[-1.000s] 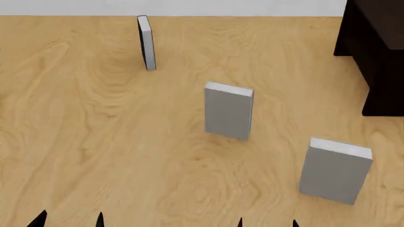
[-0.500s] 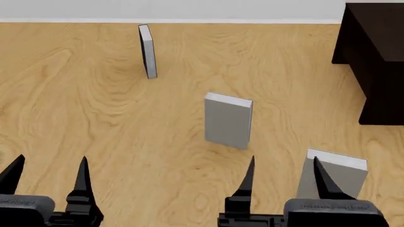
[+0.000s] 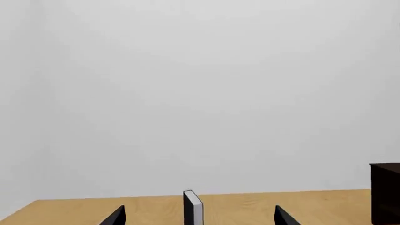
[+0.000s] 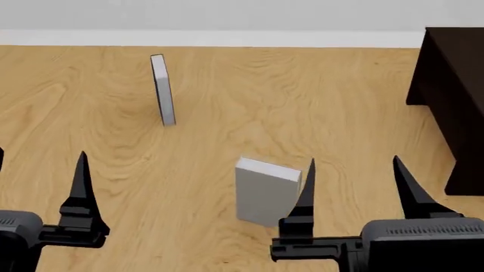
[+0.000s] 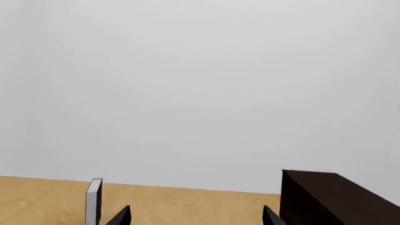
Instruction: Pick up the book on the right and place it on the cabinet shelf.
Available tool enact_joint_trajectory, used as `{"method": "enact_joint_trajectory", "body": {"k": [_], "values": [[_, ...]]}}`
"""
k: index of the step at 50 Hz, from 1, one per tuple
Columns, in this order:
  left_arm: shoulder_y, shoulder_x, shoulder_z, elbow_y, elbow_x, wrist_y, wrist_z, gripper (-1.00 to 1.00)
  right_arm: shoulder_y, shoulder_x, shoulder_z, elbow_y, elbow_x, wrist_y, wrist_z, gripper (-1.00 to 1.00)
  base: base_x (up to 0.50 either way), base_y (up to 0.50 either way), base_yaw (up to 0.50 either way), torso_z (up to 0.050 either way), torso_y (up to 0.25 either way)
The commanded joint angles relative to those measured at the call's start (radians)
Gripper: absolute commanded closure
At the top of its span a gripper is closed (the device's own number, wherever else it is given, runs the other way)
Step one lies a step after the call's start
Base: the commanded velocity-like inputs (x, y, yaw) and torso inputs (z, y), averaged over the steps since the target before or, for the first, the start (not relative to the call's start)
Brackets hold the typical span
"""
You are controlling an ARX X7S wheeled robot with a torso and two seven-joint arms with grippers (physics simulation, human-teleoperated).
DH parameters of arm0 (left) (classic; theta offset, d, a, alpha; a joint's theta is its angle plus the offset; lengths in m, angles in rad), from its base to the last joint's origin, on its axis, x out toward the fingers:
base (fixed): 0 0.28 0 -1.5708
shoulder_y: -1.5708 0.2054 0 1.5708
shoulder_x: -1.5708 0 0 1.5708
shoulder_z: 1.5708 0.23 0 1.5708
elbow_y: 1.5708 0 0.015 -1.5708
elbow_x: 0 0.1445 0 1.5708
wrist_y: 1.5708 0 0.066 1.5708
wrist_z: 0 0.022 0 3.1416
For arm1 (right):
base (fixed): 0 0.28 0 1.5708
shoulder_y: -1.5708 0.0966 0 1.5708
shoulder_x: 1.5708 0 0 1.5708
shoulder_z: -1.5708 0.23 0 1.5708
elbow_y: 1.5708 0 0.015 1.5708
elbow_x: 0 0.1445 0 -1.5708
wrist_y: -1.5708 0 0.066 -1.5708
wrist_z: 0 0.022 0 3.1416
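The worktop (image 4: 226, 102) is pale wood with bold swirling grain and a smooth, faintly satin finish. The cabinet shelf (image 4: 454, 85) at the far right is very dark brown wood, matt, its grain barely showing. The standing grey book (image 4: 261, 195) near the middle has a plain matt cover and a white paper edge. Both pincers, left (image 4: 38, 187) and right (image 4: 353, 184), look like matt black plastic.

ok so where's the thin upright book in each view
Head view: the thin black-covered book stands upper left on the wood surface.
Left wrist view: edge-on, between the left gripper's fingertips.
Right wrist view: outside the right gripper's fingertips, on the side away from the dark cabinet.
Shared landmark: the dark cabinet, in all three.
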Motion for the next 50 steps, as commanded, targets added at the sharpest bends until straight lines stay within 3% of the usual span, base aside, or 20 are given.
{"method": "enact_joint_trajectory", "body": {"k": [1,6,36,50], "values": [[-0.003,-0.012,0.01,0.004,-0.009,0.008,-0.006,-1.0,-0.013,0.029,0.028,-0.067,0.032,0.054,0.009,-1.0,0.5,-0.17,0.0,0.05,0.0],[-0.005,-0.014,0.01,0.015,-0.017,-0.019,-0.014,-1.0,-0.016,0.037,0.031,-0.076,0.039,0.068,0.01,-1.0,0.5,-0.18,0.0,0.042,0.0],[-0.015,-0.03,0.03,-0.019,-0.015,0.023,-0.045,-1.0,-0.017,0.065,0.027,-0.095,0.069,0.107,0.014,-1.0,0.5,-0.23,0.0,0.0,0.001],[-0.017,-0.039,0.029,-0.016,-0.029,0.025,-0.055,-1.0,0.002,0.044,0.034,-0.064,0.099,0.139,0.032,-1.0,0.5,-0.04,0.0,0.0,0.001]]}}
